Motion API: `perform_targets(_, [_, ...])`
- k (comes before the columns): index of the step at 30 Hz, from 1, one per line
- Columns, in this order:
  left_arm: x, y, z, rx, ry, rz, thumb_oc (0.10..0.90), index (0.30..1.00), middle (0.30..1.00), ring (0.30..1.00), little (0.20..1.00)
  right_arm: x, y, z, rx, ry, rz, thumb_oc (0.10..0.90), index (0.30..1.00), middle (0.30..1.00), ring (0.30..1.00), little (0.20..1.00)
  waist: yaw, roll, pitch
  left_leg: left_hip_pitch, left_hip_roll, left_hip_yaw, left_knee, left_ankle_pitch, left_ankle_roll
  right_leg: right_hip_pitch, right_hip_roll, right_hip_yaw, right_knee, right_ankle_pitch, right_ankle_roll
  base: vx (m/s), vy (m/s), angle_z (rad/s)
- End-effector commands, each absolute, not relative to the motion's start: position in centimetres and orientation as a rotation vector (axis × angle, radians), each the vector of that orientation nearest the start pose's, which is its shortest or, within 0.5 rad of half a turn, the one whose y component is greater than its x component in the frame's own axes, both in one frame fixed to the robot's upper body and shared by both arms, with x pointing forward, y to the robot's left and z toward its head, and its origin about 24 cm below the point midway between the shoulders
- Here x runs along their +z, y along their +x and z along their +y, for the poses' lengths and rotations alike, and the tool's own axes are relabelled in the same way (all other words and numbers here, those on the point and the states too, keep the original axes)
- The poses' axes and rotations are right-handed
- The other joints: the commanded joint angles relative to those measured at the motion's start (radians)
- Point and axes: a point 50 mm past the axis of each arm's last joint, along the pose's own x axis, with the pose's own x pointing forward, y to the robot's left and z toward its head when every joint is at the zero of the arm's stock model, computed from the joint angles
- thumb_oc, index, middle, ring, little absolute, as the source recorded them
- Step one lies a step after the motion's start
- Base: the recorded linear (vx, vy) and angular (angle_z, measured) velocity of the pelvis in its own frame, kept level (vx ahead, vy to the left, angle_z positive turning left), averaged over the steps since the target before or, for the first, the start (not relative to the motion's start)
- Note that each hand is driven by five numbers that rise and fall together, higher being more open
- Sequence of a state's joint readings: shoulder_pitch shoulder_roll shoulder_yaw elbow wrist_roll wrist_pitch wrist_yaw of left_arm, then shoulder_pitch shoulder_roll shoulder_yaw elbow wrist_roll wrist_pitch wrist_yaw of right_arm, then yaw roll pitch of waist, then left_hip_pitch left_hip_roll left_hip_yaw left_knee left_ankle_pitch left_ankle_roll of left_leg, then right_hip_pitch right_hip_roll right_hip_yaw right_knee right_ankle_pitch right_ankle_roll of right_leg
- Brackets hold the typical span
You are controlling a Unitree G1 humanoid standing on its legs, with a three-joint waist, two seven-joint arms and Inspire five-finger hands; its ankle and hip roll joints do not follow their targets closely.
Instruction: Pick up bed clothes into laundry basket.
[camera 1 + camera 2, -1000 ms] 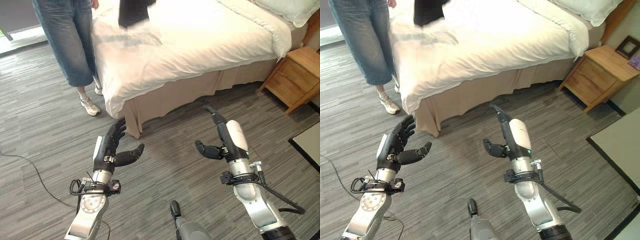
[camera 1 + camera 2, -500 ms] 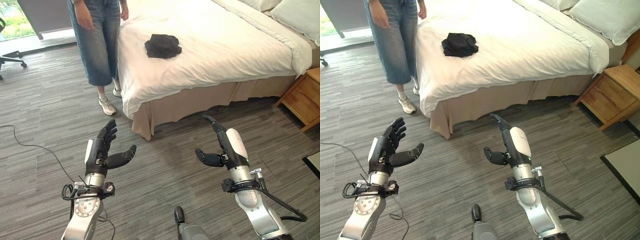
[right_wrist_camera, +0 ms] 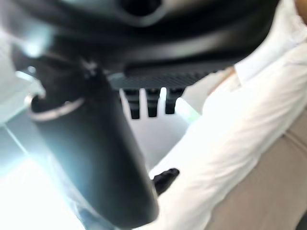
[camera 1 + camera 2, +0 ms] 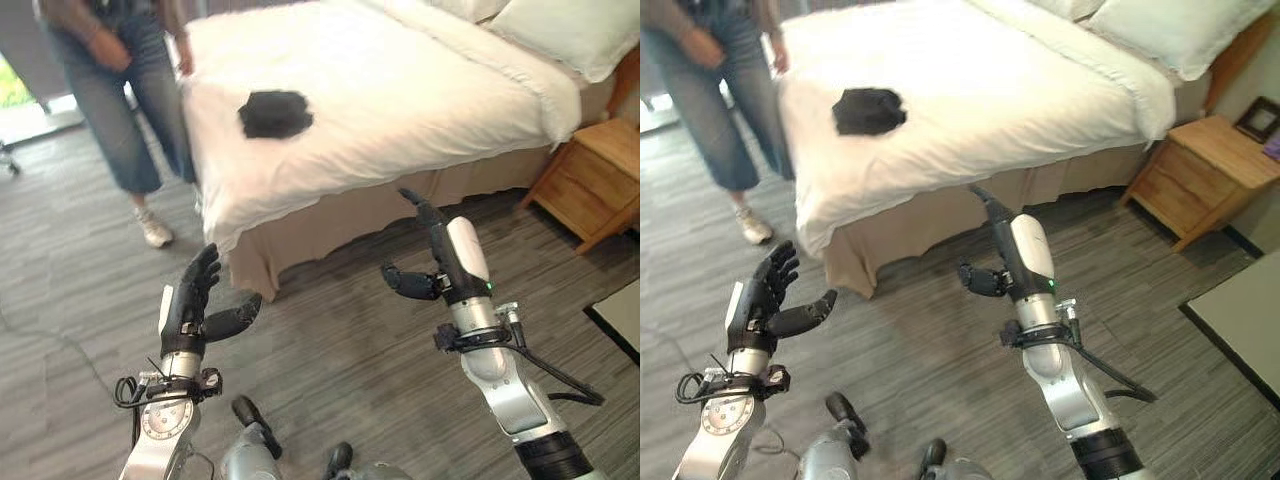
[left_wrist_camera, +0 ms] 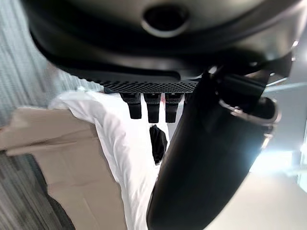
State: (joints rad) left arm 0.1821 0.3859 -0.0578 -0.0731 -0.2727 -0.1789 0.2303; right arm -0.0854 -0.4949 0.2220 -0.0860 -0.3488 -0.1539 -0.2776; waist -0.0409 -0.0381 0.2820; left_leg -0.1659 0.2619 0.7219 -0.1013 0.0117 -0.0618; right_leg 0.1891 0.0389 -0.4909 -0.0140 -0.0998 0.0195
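Clothes (image 4: pixel 274 113) lie bunched on the bed (image 4: pixel 420 90); left hand (image 4: pixel 190 305) and right hand (image 4: pixel 432 262) hover released, fingers straight, over the floor (image 4: pixel 340 340)

Head cameras look down; wrist cameras share the bed (image 4: pixel 400 90).

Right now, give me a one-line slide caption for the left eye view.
Both robot hands, left and right, open above the floor before a bed bearing a dark garment.
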Motion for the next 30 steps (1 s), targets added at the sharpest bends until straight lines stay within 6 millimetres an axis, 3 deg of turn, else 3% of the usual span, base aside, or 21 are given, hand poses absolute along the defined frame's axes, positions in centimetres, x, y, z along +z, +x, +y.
perform_targets(1, [11.4,22.1,21.9,0.151,0.086,-0.407,0.8,0.9,0.9,0.9,0.9,15.3,25.3,-17.5,-0.035,-0.754,-0.669,0.8,0.9,0.9,0.9,0.9,-0.032,-0.022,-0.051,0.108,0.1,0.064,0.027,0.04,-0.039,0.152,-0.149,0.098,-0.073,-0.118,0.021,0.38,0.076,-0.28])
perform_targets(3, [11.5,22.0,22.0,0.154,0.09,-0.404,0.8,0.9,0.9,0.9,0.9,15.5,25.3,-17.2,-0.022,-0.75,-0.675,0.8,0.9,0.9,0.9,0.9,-0.038,-0.026,-0.065,0.119,0.115,0.127,0.06,0.065,-0.031,0.182,-0.149,0.094,-0.073,-0.133,0.024,0.49,0.123,0.11])
perform_targets(4, [11.3,21.6,22.3,0.158,0.102,-0.387,0.8,0.9,0.9,0.9,0.9,14.9,25.2,-17.1,0.0,-0.72,-0.643,0.8,0.9,0.9,0.9,0.9,-0.039,-0.018,-0.077,0.142,0.11,0.142,0.035,0.039,-0.012,0.195,-0.151,0.1,-0.073,-0.139,0.027,0.5,0.201,0.12])
perform_targets(7, [11.0,21.5,22.3,0.132,0.119,-0.361,0.8,0.9,0.9,0.9,0.9,15.7,25.0,-16.2,0.028,-0.724,-0.694,0.8,0.9,0.9,0.9,0.9,-0.031,-0.027,-0.113,0.169,0.073,0.091,0.022,0.031,0.004,0.216,-0.175,0.086,-0.056,-0.129,0.039,0.35,0.164,-0.14])
perform_targets(9, [11.0,22.0,22.4,0.142,0.132,-0.36,0.8,0.9,0.9,0.9,0.9,15.8,25.3,-15.3,0.044,-0.724,-0.723,0.8,0.9,0.9,0.9,0.9,-0.025,-0.053,-0.129,0.2,0.005,0.057,0.015,-0.012,0.044,0.18,-0.244,0.077,0.127,-0.048,0.098,0.49,0.35,0.03])
perform_targets(10, [11.3,22.8,21.8,0.115,0.114,-0.376,0.8,0.9,0.9,0.9,0.9,16.4,25.8,-14.7,0.021,-0.729,-0.762,0.8,0.9,0.9,0.9,0.9,-0.039,-0.072,-0.109,0.252,-0.059,0.013,0.014,-0.08,0.087,0.07,-0.292,0.135,0.412,0.065,0.139,0.37,0.314,0.21])
perform_targets(11, [11.4,22.8,21.8,0.116,0.114,-0.379,0.8,0.9,0.9,0.9,0.9,16.4,25.8,-14.7,0.02,-0.73,-0.764,0.8,0.9,0.9,0.9,0.9,-0.037,-0.074,-0.109,0.25,-0.062,0.016,0.014,-0.081,0.089,0.06,-0.298,0.14,0.424,0.061,0.14,0.35,0.293,0.43])
perform_targets(12, [11.6,23.1,21.3,0.091,0.108,-0.388,0.8,0.9,0.9,0.9,0.9,17.2,26.0,-14.4,0.003,-0.732,-0.803,0.8,0.9,0.9,0.9,0.9,-0.055,-0.073,-0.092,0.263,-0.091,-0.017,0.014,-0.11,0.102,-0.016,-0.285,0.202,0.54,0.094,0.141,0.33,0.183,1.21])
perform_targets(13, [12.0,23.6,20.9,0.051,0.124,-0.405,0.8,0.9,0.9,0.9,0.9,18.3,26.2,-14.0,-0.023,-0.751,-0.86,0.8,0.9,0.9,0.9,0.9,-0.067,-0.056,-0.072,0.288,-0.12,-0.087,0.014,-0.123,0.108,-0.109,-0.253,0.282,0.618,0.067,0.129,0.33,0.177,1.33])
perform_targets(14, [12.1,23.6,20.9,0.05,0.124,-0.408,0.8,0.9,0.9,0.9,0.9,18.4,26.3,-14.0,-0.025,-0.752,-0.863,0.8,0.9,0.9,0.9,0.9,-0.069,-0.058,-0.072,0.284,-0.122,-0.09,0.014,-0.125,0.11,-0.117,-0.256,0.283,0.629,0.061,0.129,0.43,0.048,1.49])
perform_targets(15, [12.4,24.1,20.5,0.004,0.118,-0.417,0.8,0.9,0.9,0.9,0.9,19.0,26.5,-13.7,-0.033,-0.756,-0.891,0.8,0.9,0.9,0.9,0.9,-0.075,-0.049,-0.066,0.296,-0.129,-0.134,0.014,-0.135,0.101,-0.163,-0.276,0.31,0.561,0.027,0.11,0.29,-0.08,1.49])
perform_targets(17, [13.1,24.6,20.2,-0.029,0.103,-0.451,0.8,0.9,0.9,0.9,0.9,19.8,26.8,-13.7,-0.048,-0.772,-0.916,0.8,0.9,0.9,0.9,0.9,-0.091,-0.046,-0.059,0.309,-0.117,-0.155,0.014,-0.172,0.085,-0.196,-0.337,0.291,0.415,0.002,0.096,0.27,-0.12,1.78])
perform_targets(18, [13.2,24.6,20.2,-0.03,0.102,-0.453,0.8,0.9,0.9,0.9,0.9,19.8,26.9,-13.7,-0.05,-0.773,-0.917,0.8,0.9,0.9,0.9,0.9,-0.094,-0.045,-0.059,0.308,-0.116,-0.159,0.014,-0.173,0.085,-0.191,-0.337,0.285,0.408,0.004,0.096,0.28,-0.193,1.38])
perform_targets(19, [13.6,24.8,19.9,-0.051,0.078,-0.476,0.8,0.9,0.9,0.9,0.9,20.4,27.1,-14.0,-0.058,-0.797,-0.927,0.8,0.9,0.9,0.9,0.9,-0.101,-0.052,-0.068,0.317,-0.109,-0.17,0.014,-0.187,0.059,-0.193,-0.362,0.277,0.162,0.015,0.103,0.21,-0.132,1.18])
perform_targets(20, [13.6,24.8,19.8,-0.052,0.077,-0.476,0.8,0.9,0.9,0.9,0.9,20.4,27.1,-14.0,-0.058,-0.797,-0.926,0.8,0.9,0.9,0.9,0.9,-0.107,-0.048,-0.066,0.317,-0.105,-0.177,0.014,-0.187,0.058,-0.172,-0.356,0.263,0.132,0.029,0.103,0.37,-0.265,1.06])
perform_targets(21, [13.6,25.0,19.5,-0.076,0.047,-0.469,0.8,0.9,0.9,0.9,0.9,19.9,27.3,-15.0,-0.088,-0.815,-0.878,0.8,0.9,0.9,0.9,0.9,-0.132,-0.065,-0.073,0.305,-0.122,-0.242,0.014,-0.184,0.039,-0.207,-0.307,0.371,-0.027,0.091,0.122,0.25,-0.148,1.03])
perform_targets(22, [13.5,25.0,19.5,-0.087,0.055,-0.466,0.8,0.9,0.9,0.9,0.9,19.9,27.3,-15.5,-0.101,-0.823,-0.868,0.8,0.9,0.9,0.9,0.9,-0.14,-0.064,-0.072,0.305,-0.128,-0.27,0.014,-0.179,0.034,-0.222,-0.286,0.417,-0.063,0.103,0.132,0.23,-0.155,1.33])
perform_targets(24, [13.4,25.0,19.6,-0.09,0.064,-0.461,0.8,0.9,0.9,0.9,0.9,19.7,27.4,-15.7,-0.109,-0.828,-0.854,0.8,0.9,0.9,0.9,0.9,-0.141,-0.063,-0.073,0.299,-0.129,-0.287,0.014,-0.174,0.028,-0.247,-0.272,0.446,-0.067,0.11,0.136,0.13,-0.034,1.81])
perform_targets(25, [14.1,25.2,19.6,-0.114,0.075,-0.484,0.8,0.9,0.9,0.9,0.9,20.1,27.3,-16.1,-0.121,-0.848,-0.864,0.8,0.9,0.9,0.9,0.9,-0.142,-0.069,-0.077,0.292,-0.147,-0.33,0.014,-0.164,0.031,-0.242,-0.258,0.487,-0.073,0.093,0.135,0.14,-0.019,2.02])
perform_targets(30, [14.0,25.0,20.2,-0.094,0.068,-0.478,0.8,0.9,0.9,0.9,0.9,21.6,27.1,-17.0,-0.18,-0.895,-0.904,0.8,0.9,0.9,0.9,0.9,-0.144,-0.076,-0.102,0.319,-0.165,-0.374,0.014,-0.173,0.037,-0.175,-0.251,0.47,-0.073,0.105,0.129,0.15,-0.062,0.63])
